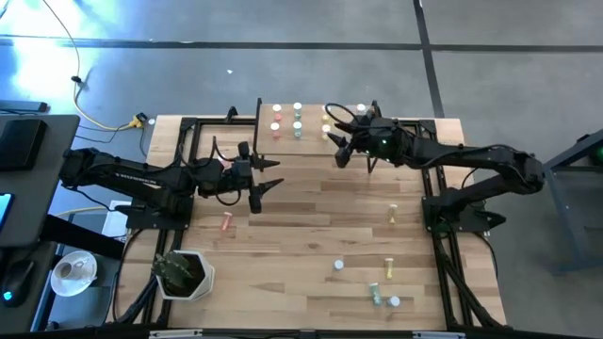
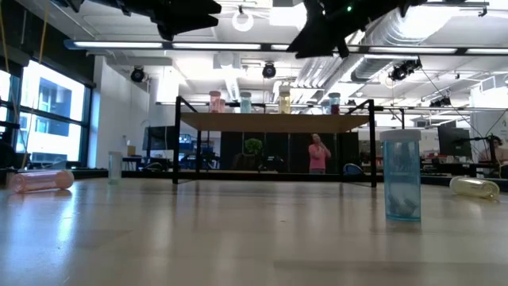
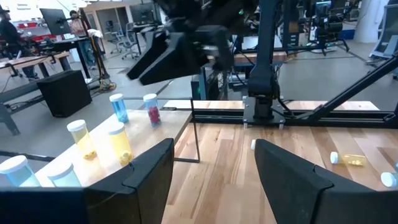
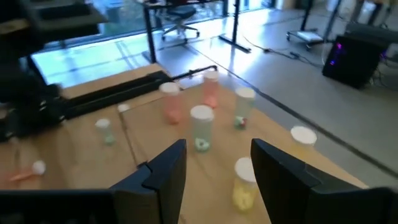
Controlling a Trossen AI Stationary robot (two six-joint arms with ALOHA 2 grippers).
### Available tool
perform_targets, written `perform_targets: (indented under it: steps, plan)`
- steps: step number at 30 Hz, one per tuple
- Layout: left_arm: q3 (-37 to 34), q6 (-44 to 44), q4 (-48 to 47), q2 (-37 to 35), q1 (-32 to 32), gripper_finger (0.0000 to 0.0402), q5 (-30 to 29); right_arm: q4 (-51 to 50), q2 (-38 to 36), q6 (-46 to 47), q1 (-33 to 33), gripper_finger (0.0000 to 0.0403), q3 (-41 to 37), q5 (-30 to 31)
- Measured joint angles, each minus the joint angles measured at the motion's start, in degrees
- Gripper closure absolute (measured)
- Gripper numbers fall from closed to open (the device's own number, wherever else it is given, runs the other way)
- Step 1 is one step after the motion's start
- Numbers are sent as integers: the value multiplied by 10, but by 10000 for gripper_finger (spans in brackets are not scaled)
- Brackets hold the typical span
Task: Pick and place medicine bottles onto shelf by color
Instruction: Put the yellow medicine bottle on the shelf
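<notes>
The shelf (image 1: 316,105) stands at the table's far edge, with pink (image 4: 169,102), green (image 4: 201,127), yellow (image 4: 244,180) and blue (image 3: 118,107) medicine bottles upright on its board. More bottles rest on the tabletop: a pink one (image 1: 226,222) lies at the left, and a yellow one (image 1: 393,214) and several others are near the right front. My right gripper (image 1: 347,149) hangs open above the shelf's right part, well over the bottles (image 2: 325,28). My left gripper (image 1: 268,186) hovers open left of centre, level, with nothing between its fingers (image 3: 214,180).
A white pot with a plant (image 1: 184,273) stands at the near left corner. A blue bottle (image 2: 399,175) stands upright close to the table's front edge. Black frame rails (image 1: 188,141) run along both sides of the table. Bare planks (image 1: 311,217) lie between the arms.
</notes>
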Motion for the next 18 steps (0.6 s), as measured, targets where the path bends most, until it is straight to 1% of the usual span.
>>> perform_targets:
  steps: [5, 9, 14, 18]
  plan:
    - [0, 0, -1, 0, 0, 186, -2, -36, -28, -22, 45, 231, 0, 8]
    - [0, 0, -1, 0, 0, 186, -2, -83, -43, -23, 93, 231, 0, 62]
    - [0, 0, -1, 0, 0, 186, -2, -116, -51, -23, 155, 231, 0, 117]
    - [0, 0, 0, 0, 0, 186, -2, -178, -51, -7, 190, 231, 0, 155]
